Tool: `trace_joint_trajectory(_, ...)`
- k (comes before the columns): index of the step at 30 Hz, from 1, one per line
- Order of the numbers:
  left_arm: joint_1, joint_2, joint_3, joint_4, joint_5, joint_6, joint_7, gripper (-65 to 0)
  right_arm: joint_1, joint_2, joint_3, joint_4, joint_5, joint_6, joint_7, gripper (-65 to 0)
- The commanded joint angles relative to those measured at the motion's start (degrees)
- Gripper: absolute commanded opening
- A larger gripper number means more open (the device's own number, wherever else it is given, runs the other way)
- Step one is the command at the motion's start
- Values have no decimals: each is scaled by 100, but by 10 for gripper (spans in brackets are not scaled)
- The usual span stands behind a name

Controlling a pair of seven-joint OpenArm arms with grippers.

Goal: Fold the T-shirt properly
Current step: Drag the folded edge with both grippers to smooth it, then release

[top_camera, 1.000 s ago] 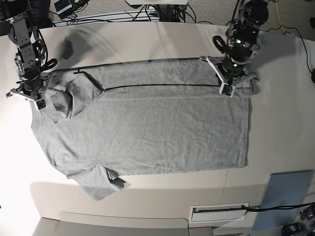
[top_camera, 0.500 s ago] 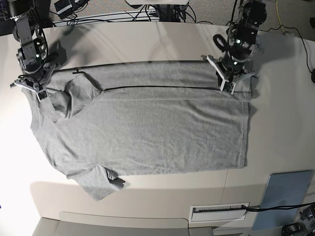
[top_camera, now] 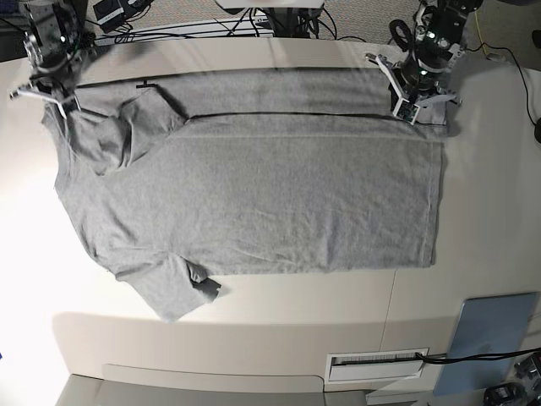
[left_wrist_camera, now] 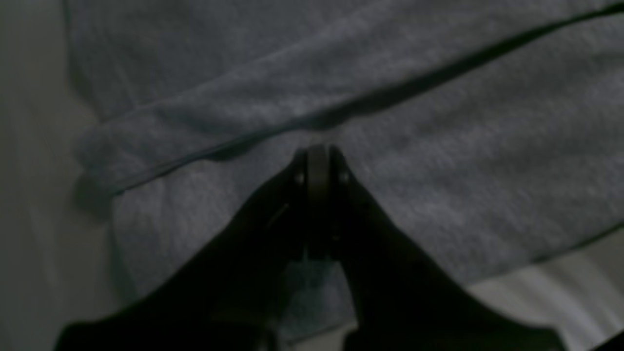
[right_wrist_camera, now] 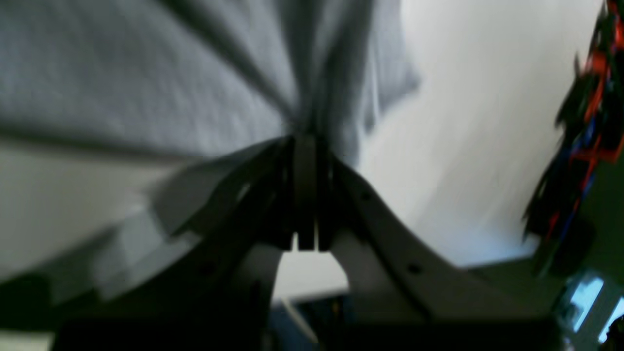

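In the base view, the T-shirt [top_camera: 296,194] lies across the table [top_camera: 279,330], its far part folded over in a long band, with 1 sleeve spread toward the near left. The left gripper [top_camera: 409,108] is at the far right of the shirt, the right gripper [top_camera: 61,103] at the far left corner.

In the left wrist view, the left gripper's 2 fingers are closed together, pinching the grey cloth near the fold.

In the right wrist view, the right gripper's 2 fingers are closed on the bunched cloth at the shirt's corner; the picture is blurred.
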Motion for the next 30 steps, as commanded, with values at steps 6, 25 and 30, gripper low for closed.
trace_joint_trajectory(6,216,-35,59,-83,-358,-459,975,-650,-597,94,229,343,-26,-57,26,-650)
trace_joint_trajectory(25,203,-35,59,-70,-350,-492,1008,-650,1204,79,229,-262,938,660,249,-650)
trace_joint_trajectory(30,205,-35,59,-70,-354,-1049,1329,-650,1237,79,229,-570,1056,1172,-98,-650)
